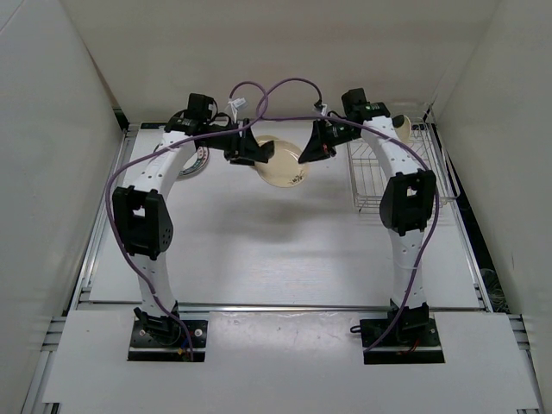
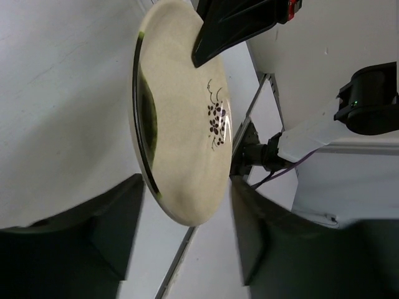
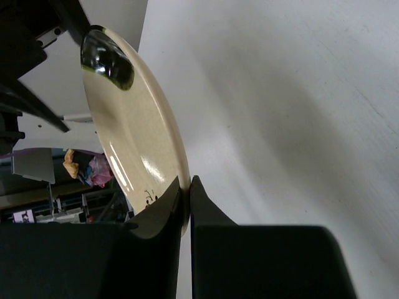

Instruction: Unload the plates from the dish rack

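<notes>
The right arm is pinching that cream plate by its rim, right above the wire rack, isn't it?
Not quite. The right gripper does pinch the cream plate by its rim, but the top view shows it over the table, left of the wire rack.

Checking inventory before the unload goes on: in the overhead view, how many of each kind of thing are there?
Plates: 4 (held cream plate, cream plate on the table partly hidden behind it, dark-rimmed plate on the table, racked cream plate)
Dish rack: 1
Robot arms: 2 (left arm, right arm)
Total: 7
</notes>
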